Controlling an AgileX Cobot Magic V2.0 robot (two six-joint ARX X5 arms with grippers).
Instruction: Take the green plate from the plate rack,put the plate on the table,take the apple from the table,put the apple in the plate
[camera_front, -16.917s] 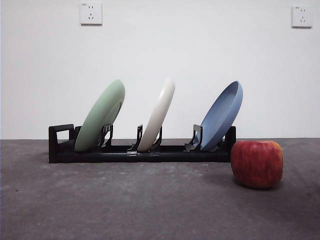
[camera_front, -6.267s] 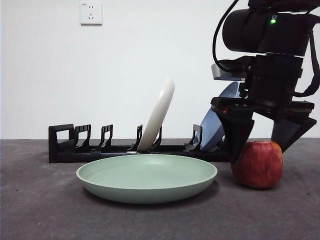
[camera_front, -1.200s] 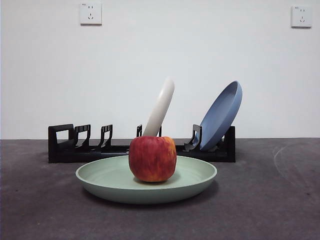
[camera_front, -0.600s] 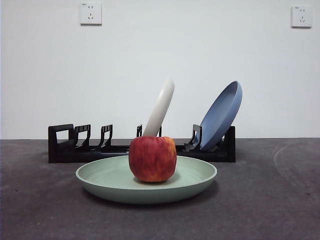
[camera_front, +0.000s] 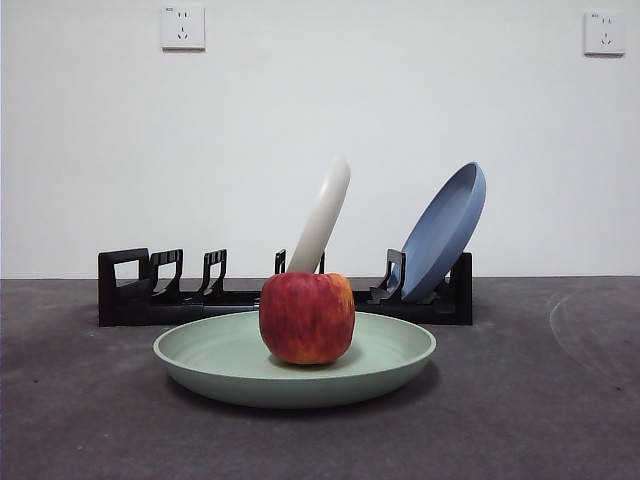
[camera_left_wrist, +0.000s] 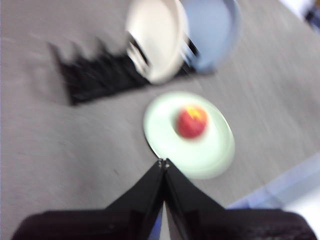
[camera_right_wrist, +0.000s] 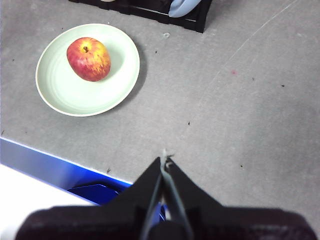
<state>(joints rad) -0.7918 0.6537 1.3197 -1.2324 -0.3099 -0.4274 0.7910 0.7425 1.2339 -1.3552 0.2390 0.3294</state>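
Right wrist view: right pincer (camera_right_wrist: 164, 161) closed, empty, above table (camera_right_wrist: 260, 100).

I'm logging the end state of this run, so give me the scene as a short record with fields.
green plate: flat on the table, in front of the plate rack
apple: resting in the green plate, near its middle
plate rack: holds a cream-white plate and a blue plate, both leaning; its other slots hold nothing
left gripper: shut, raised above the table, holding nothing
right gripper: shut, raised above the table, away from the plate
task state: looks complete
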